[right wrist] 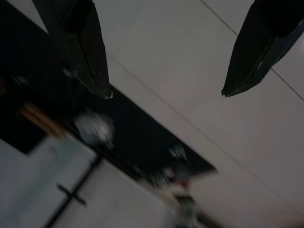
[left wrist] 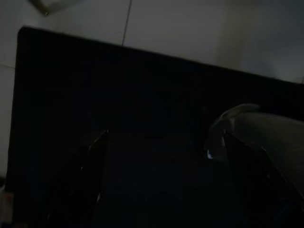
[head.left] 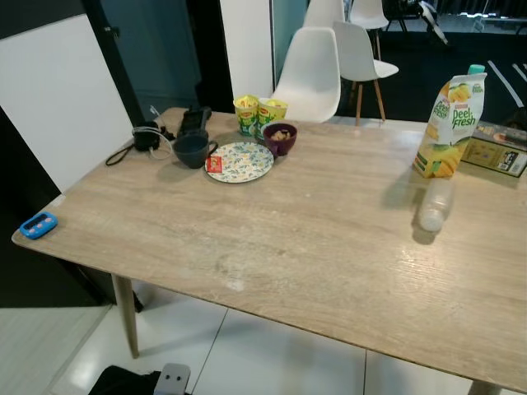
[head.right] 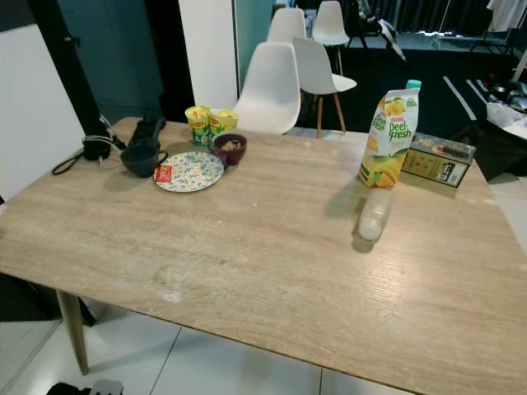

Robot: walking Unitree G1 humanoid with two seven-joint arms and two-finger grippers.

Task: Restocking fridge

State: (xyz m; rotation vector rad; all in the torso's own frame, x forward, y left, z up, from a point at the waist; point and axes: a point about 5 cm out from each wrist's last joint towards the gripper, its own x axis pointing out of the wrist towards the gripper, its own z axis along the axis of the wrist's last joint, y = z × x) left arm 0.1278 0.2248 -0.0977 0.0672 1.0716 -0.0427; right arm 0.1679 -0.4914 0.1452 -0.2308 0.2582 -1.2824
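On the pale wood-grain bench point(head.left: 272, 239) I see a tall yellow juice carton point(head.left: 449, 123); both tools hang spread apart, left tool point(left wrist: 164, 156), right tool point(right wrist: 166, 95).

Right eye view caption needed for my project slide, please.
Wooden table holding an upright juice carton, a plastic bottle lying before it, and a patterned plate.

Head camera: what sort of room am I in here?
Probably a dining or break area: a wooden table with a patterned plate, bowl and juice carton, and white chairs behind on tiled floor.
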